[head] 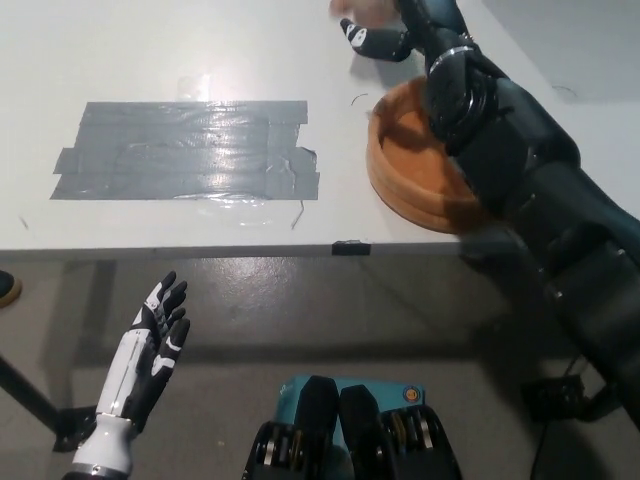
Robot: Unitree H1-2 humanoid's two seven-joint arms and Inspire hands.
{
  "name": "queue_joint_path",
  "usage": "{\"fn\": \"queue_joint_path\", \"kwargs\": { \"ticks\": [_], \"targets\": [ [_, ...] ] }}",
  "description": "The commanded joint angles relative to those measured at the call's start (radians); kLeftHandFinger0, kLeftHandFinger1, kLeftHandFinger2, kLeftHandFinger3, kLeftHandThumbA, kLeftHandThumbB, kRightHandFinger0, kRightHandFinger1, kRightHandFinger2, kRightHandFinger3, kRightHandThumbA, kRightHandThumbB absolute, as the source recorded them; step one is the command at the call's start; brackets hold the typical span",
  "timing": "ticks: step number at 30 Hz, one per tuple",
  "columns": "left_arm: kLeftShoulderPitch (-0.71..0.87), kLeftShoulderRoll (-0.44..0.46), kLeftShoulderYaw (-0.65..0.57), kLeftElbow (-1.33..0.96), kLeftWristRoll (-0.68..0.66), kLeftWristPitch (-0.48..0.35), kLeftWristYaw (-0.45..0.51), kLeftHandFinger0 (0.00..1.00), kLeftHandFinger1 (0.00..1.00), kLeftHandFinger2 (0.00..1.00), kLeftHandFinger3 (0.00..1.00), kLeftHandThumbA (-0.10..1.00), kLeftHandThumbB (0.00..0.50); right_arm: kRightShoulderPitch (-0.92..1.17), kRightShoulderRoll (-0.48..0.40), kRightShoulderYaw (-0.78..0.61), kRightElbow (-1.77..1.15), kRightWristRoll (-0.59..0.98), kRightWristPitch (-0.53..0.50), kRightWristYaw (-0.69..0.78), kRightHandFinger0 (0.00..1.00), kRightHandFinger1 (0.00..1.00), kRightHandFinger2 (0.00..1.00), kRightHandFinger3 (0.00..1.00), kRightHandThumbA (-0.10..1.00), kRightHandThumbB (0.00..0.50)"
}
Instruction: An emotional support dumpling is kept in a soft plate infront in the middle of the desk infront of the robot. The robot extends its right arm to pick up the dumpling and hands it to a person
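One reach mattered — the right hand [405, 28] stretched to the frame's top edge past the empty plate [430, 160], its hold unclear against a person's hand [362, 10], while the left hand [155, 340] rested spread at lower left.

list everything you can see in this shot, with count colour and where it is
desk: one, white, fills the upper picture
tape patch: one, grey, stuck on the desk's left half
plate: one, orange-brown, on the desk at right, partly under the right arm, nothing visible inside
small black piece: one, on the desk's front edge
pale shape: one, pinkish, blurred at the top edge by the right hand; cannot tell what
left hand: white, lower left below the desk, open
right hand: black, top edge
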Motion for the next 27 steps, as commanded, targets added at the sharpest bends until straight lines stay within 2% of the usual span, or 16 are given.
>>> {"fn": "queue_joint_path", "kwargs": {
  "ticks": [1,4,8,10,13,14,16,19,21,23,24,27],
  "targets": [
    [-0.005,0.01,-0.001,-0.032,-0.009,-0.009,-0.011,1.0,1.0,1.0,1.0,0.83,0.357,-0.068,-0.026,-0.018,-0.039,-0.043,-0.055,-0.015,1.0,1.0,1.0,1.0,0.67,0.434],
    [0.0,0.012,-0.002,-0.031,0.003,-0.022,-0.007,1.0,1.0,1.0,1.0,0.85,0.339,-0.062,-0.033,-0.014,-0.048,-0.058,-0.038,-0.004,1.0,1.0,1.0,1.0,0.72,0.452],
    [0.015,0.007,-0.004,-0.029,0.002,-0.041,-0.005,1.0,1.0,1.0,1.0,0.83,0.331,-0.037,-0.051,-0.026,-0.091,-0.058,-0.037,0.006,1.0,1.0,1.0,1.0,0.75,0.445],
    [0.016,0.006,-0.005,-0.032,0.006,-0.039,-0.004,1.0,1.0,1.0,1.0,0.84,0.331,-0.026,-0.068,-0.038,-0.139,-0.058,-0.036,0.014,1.0,1.0,1.0,1.0,0.82,0.441],
    [0.011,0.01,-0.005,-0.043,0.014,-0.021,-0.004,1.0,1.0,1.0,1.0,0.85,0.339,0.01,-0.105,-0.094,-0.281,-0.03,-0.062,0.012,1.0,1.0,1.0,1.0,0.95,0.492],
    [0.011,0.01,-0.005,-0.045,0.013,-0.016,-0.005,1.0,1.0,1.0,1.0,0.85,0.338,0.021,-0.112,-0.105,-0.322,-0.03,-0.056,0.015,1.0,1.0,1.0,1.0,0.97,0.493],
    [0.006,0.009,-0.003,-0.04,-0.007,-0.013,-0.012,1.0,1.0,1.0,1.0,0.83,0.321,0.095,-0.153,-0.15,-0.579,-0.025,0.011,0.054,1.0,1.0,1.0,1.0,1.0,0.499],
    [-0.001,0.01,0.003,-0.034,-0.034,-0.011,-0.021,1.0,1.0,1.0,1.0,0.79,0.315,0.213,-0.206,-0.199,-0.928,0.008,0.092,0.132,1.0,1.0,1.0,1.0,1.0,0.47],
    [0.0,0.014,0.0,-0.029,-0.018,-0.019,-0.017,1.0,1.0,1.0,1.0,0.82,0.32,0.318,-0.238,-0.237,-1.179,0.046,0.158,0.176,1.0,1.0,1.0,1.0,0.97,0.449],
    [-0.003,0.014,-0.001,-0.022,-0.025,-0.027,-0.022,1.0,1.0,1.0,1.0,0.81,0.313,0.395,-0.26,-0.254,-1.335,0.062,0.185,0.196,1.0,1.0,1.0,1.0,0.97,0.434],
    [0.002,0.012,-0.005,-0.025,-0.02,-0.015,-0.022,1.0,1.0,1.0,1.0,0.81,0.335,0.461,-0.277,-0.266,-1.441,0.075,0.194,0.205,1.0,1.0,1.0,1.0,0.97,0.419],
    [0.009,0.005,-0.01,-0.025,-0.01,-0.015,-0.019,1.0,1.0,1.0,1.0,0.81,0.331,0.557,-0.296,-0.286,-1.584,0.085,0.207,0.21,1.0,1.0,1.0,1.0,0.94,0.4]
  ]
}}
